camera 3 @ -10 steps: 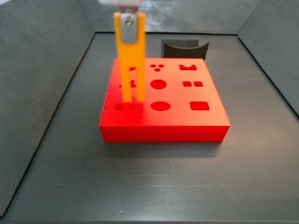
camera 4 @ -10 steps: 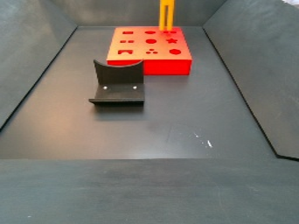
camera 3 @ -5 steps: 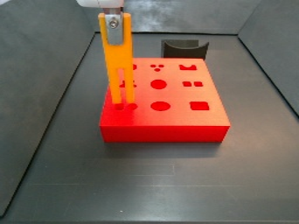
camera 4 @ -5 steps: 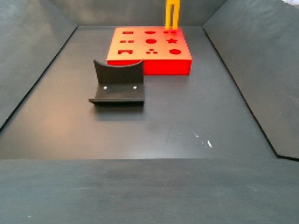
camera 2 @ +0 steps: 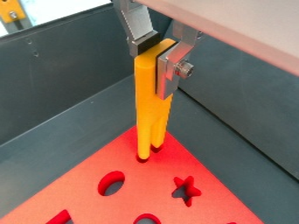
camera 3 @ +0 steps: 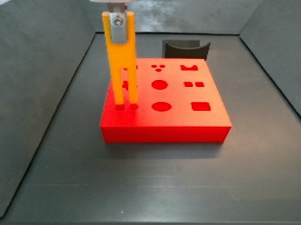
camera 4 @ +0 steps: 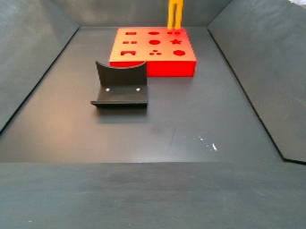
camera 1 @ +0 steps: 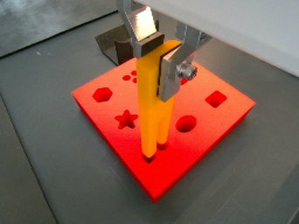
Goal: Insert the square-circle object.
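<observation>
The square-circle object (camera 3: 120,66), a long orange-yellow bar, stands upright with its two prongs down. My gripper (camera 3: 115,14) is shut on its top end; both wrist views show the silver fingers (camera 1: 173,68) clamped on the bar (camera 2: 149,101). The prong tips (camera 1: 149,156) are at the top face of the flat red block (camera 3: 177,119), near its front left corner in a side view. I cannot tell whether they are inside holes. In a side view from the opposite end the bar (camera 4: 176,13) rises at the far edge of the red block (camera 4: 153,55).
The red block has several shaped holes, such as a star (camera 1: 126,117) and a circle (camera 3: 159,85). The dark fixture (camera 4: 120,86) stands on the grey floor apart from the block; it also shows behind the block (camera 3: 186,47). Sloped grey walls enclose the floor.
My gripper has carried the bar a little to the left along the red block, and the prong tips still sit at about the same height in the side view.
</observation>
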